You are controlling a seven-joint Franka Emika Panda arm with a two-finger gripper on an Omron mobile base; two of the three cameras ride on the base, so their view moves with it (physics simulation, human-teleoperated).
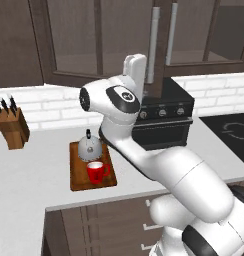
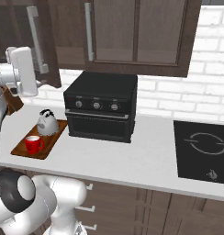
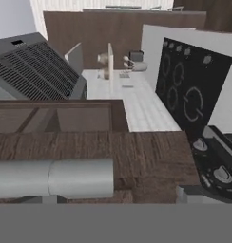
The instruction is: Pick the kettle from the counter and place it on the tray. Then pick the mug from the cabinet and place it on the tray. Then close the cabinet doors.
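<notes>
Gripper sits raised at cabinet height, beside the silver bar handle of one of the cabinet doors; the hand view shows that bar and the door's wood frame close under the hand. The fingertips are not visible, so whether the jaws stand apart or closed on the handle cannot be told.

Progress: the kettle stands upright on the tray, at the tray's far end. The mug stands on the tray too, at about 5 o'clock from the kettle, just beside it. Both placing steps read as done. Remaining, by judgement: closing the doors. The door at the hand hangs swung out from the cabinet in the right base view.

Clearances: the black countertop oven stands off to the side of the hand, at 3 o'clock from the tray. The counter is bare between oven and cooktop. The knife block is well apart at 10 o'clock from the tray.
</notes>
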